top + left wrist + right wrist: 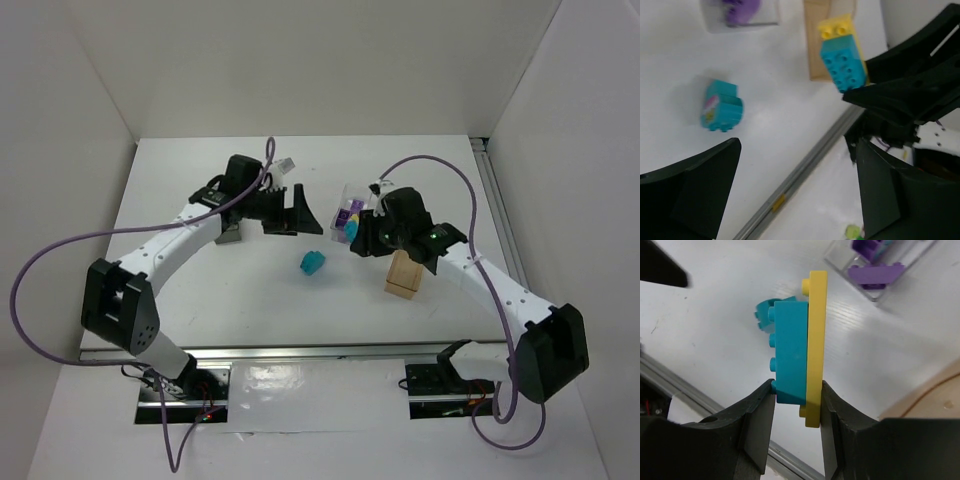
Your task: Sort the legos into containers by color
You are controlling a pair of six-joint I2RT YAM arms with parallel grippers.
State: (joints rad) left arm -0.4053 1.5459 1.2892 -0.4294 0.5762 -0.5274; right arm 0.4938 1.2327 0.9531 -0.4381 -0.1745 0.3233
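teal-and-yellow stack [797, 345]: two colours joined, held off the desk [250, 300], clear bin [347, 190] at its 12 o'clock | right tool [797, 392]: clamped on it; I judge it needs splitting before binning | left tool [295, 212]: spread wide, empty, at 9 o'clock | loose teal brick [313, 263]: on desk, 8 o'clock

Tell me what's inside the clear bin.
Purple legos show in the clear bin, at least two. The right gripper covers part of it from above and both wrist views cut it off, so the rest is unseen.

walls [300, 60]: plain white, three sides | table [200, 300]: white, matte | metal rail [300, 352]: along near edge | light: even, soft
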